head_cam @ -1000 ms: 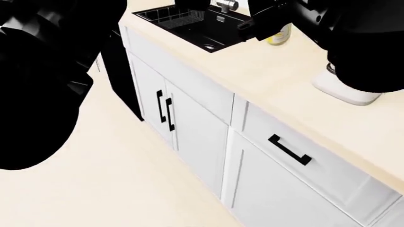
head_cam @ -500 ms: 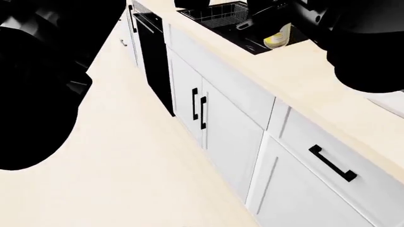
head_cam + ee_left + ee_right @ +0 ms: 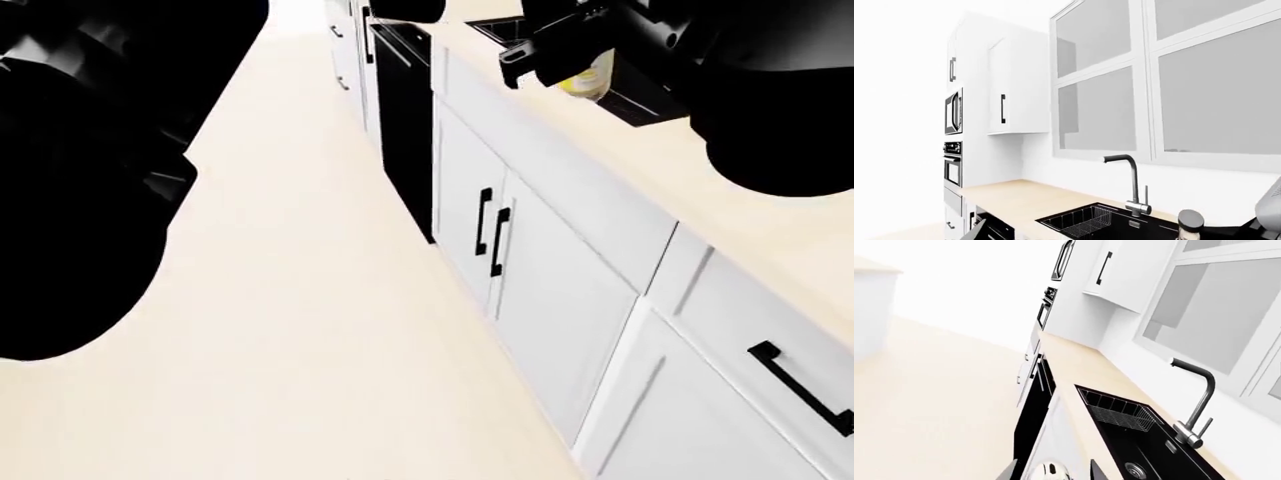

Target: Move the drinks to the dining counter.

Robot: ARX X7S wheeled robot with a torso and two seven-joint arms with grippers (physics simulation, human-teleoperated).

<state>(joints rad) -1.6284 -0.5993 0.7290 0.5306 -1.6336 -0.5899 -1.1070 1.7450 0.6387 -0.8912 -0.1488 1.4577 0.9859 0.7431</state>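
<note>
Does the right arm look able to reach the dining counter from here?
Probably not: the dining counter stands far across the floor, while the arm hangs by the sink worktop.

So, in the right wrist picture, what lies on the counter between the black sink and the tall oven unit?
Nothing: in the right wrist view the worktop is bare wood from the sink to the oven unit.

- My right gripper (image 3: 561, 62) hides most of the yellow-label bottle (image 3: 587, 78); jaw state unclear.
- My left gripper: partly in view.
- Sink (image 3: 641, 100) mostly behind my arm.
</note>
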